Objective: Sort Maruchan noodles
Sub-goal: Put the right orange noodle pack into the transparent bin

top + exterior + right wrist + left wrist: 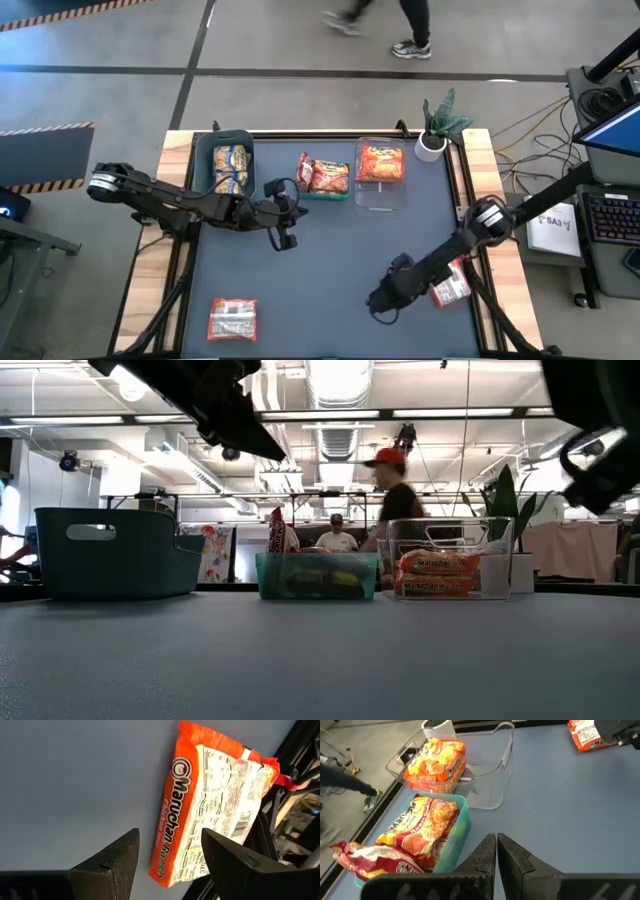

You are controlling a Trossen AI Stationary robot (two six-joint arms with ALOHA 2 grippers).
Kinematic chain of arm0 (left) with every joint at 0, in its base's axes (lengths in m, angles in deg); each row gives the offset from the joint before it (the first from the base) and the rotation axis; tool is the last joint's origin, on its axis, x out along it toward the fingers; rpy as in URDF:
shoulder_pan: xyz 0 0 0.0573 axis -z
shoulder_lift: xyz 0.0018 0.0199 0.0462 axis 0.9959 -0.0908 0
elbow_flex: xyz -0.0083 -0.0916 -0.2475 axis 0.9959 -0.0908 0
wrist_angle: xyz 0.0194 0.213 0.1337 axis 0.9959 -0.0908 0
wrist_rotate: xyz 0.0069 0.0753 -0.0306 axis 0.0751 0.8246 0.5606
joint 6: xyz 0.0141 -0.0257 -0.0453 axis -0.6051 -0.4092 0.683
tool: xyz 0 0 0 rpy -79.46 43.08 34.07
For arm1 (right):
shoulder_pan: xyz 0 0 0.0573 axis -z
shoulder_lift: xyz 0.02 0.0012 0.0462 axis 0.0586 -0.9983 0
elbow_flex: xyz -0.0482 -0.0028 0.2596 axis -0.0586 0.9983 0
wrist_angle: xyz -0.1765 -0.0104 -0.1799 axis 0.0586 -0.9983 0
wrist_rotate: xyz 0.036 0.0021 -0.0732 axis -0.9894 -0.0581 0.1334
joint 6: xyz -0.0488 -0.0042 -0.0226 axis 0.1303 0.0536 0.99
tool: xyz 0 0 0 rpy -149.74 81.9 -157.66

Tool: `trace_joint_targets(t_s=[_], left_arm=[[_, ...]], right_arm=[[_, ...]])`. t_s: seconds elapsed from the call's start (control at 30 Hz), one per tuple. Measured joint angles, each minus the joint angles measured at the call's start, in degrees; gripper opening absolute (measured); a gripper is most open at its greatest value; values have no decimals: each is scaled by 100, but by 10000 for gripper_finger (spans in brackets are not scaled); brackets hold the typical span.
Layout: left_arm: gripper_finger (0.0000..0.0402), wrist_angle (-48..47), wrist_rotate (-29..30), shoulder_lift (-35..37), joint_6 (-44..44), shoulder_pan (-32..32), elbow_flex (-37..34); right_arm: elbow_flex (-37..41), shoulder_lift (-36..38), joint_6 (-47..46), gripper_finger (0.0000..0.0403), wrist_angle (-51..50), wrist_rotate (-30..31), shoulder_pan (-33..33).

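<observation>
High view: the desk [330, 260] carries three bins along its far edge and two loose packets nearer the front.
Dark teal bin [227, 165]: holds yellow-and-blue Maruchan packets [231, 168].
Small teal bin [325, 190]: holds red-and-white packets [322, 175], one standing on edge.
Clear bin [380, 175]: holds orange packets [380, 163], stacked flat.
Loose orange packet [210, 805]: lies label-side down at the desk's right edge, just beside the right arm.
Loose grey-and-red packet [233, 319]: lies flat near the front left corner, well apart from both arms.
Right end effector [167, 855]: fingers spread, poised above the loose orange packet, not gripping it.
Left end effector [496, 852]: fingers pressed together, empty, hanging just in front of the small teal bin.
Progress: most packets appear sorted by colour; two remain on the desk.
Left to do: likely the orange packet goes to the clear bin, and the grey-and-red one still needs a home.
</observation>
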Motion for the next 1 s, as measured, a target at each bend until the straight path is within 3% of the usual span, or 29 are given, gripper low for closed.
trace_joint_targets(t_s=[0.37,0.8,1.0], left_arm=[[0,377,2,0,-196,-13,0],[0,768,2,0,-337,-22,0],[0,1079,0,0,-480,-22,0]], right_arm=[[20,-551,241,189,-90,-28,-49],[35,-514,415,28,-248,236,-98],[22,-333,455,10,-233,514,-111]])
